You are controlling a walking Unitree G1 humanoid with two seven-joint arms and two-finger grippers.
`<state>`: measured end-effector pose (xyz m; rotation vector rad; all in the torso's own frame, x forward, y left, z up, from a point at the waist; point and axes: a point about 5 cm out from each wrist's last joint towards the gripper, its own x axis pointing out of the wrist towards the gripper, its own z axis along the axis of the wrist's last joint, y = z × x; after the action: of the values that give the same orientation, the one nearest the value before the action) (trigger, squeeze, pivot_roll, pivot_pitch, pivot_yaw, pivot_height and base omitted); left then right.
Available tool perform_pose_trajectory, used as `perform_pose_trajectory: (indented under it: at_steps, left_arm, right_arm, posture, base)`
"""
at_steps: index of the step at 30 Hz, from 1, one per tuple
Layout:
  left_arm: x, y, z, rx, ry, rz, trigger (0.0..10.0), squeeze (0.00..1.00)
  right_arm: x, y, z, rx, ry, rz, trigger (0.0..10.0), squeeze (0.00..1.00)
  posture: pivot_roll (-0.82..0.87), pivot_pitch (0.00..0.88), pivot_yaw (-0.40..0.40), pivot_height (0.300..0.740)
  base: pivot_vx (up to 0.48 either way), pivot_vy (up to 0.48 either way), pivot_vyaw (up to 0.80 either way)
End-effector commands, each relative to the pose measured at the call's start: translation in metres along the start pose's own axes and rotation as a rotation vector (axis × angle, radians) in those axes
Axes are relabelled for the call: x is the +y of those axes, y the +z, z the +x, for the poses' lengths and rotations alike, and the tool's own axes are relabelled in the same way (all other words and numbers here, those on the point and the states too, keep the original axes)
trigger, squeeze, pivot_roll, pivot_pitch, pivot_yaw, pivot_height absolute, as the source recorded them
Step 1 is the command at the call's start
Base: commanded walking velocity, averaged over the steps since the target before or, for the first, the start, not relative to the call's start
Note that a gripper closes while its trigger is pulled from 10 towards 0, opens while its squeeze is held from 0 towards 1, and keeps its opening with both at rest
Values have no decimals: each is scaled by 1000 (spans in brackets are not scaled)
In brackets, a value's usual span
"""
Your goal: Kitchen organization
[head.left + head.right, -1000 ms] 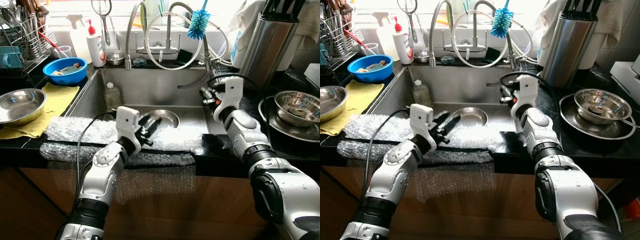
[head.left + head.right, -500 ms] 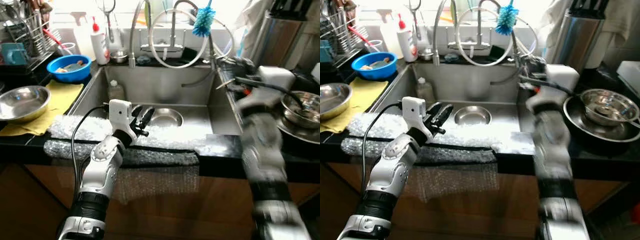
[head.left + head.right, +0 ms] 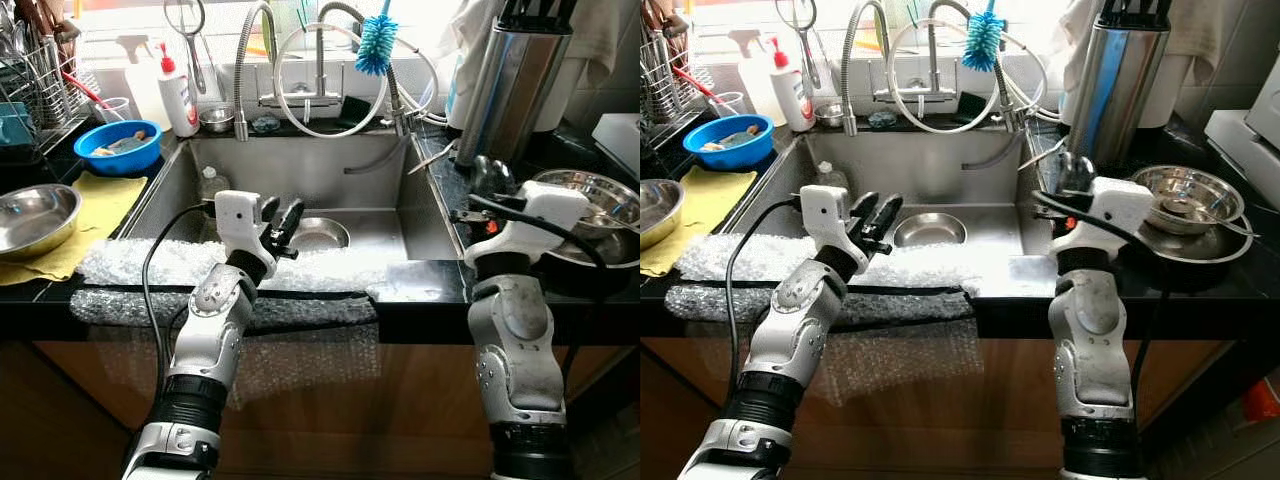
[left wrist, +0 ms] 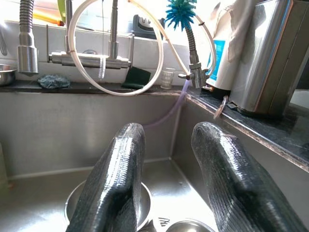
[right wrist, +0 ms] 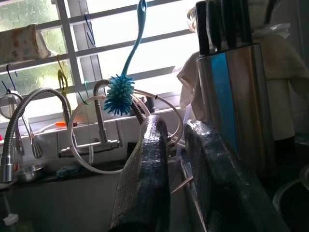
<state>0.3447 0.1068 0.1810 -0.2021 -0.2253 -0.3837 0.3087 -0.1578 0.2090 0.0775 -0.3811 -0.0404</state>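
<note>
The left gripper point(image 3: 278, 215) hovers over the sink point(image 3: 300, 165), jaws apart and holding nothing, above a steel bowl point(image 3: 318, 234). The right gripper point(image 3: 482, 178) stands over the right tabletop point(image 3: 445, 180), jaws slightly apart, beside stacked steel bowls point(image 3: 600, 190). Bubble wrap point(image 3: 150, 265) covers the near edge.

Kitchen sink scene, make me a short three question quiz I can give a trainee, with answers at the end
1. True or false: the left gripper holds a bowl.
2. What lies along the front edge of the sink?
A. bubble wrap
B. a towel
C. a cutting board
3. Fill in: the blue bowl sits on the counter to the robot's ____ of the sink.

Key
1. False. The left gripper is open and empty above the steel bowl in the sink.
2. A, the bubble wrap.
3. Left, behind the yellow cloth.
</note>
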Motion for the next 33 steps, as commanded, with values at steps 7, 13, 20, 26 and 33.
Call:
perform_pose_trajectory:
  at_steps: [7,13,20,26,33]
  left_arm:
    - [3,1,2,-20,18,14,10000,0]
    - [3,1,2,-24,16,13,10000,0]
    - [2,1,2,-28,16,13,10000,0]
    - [2,0,3,-28,15,12,10000,0]
    - [2,0,3,-32,13,7,10000,0]
  right_arm:
    - [0,3,-5,21,-22,-13,10000,0]
    - [3,0,-7,44,-21,-10,10000,0]
    - [8,-1,-8,51,-9,-4,10000,0]
    - [8,1,-7,53,-9,-11,10000,0]
    - [7,1,-8,64,-11,-17,10000,0]
  posture:
    - [-179,0,30,740]
    - [-176,0,27,740]
    - [-176,0,27,740]
    - [-180,0,25,740]
    - [-181,0,22,740]
  base:
    - [228,0,0]
    - [329,0,0]
    - [354,0,0]
    - [353,0,0]
    - [51,0,0]
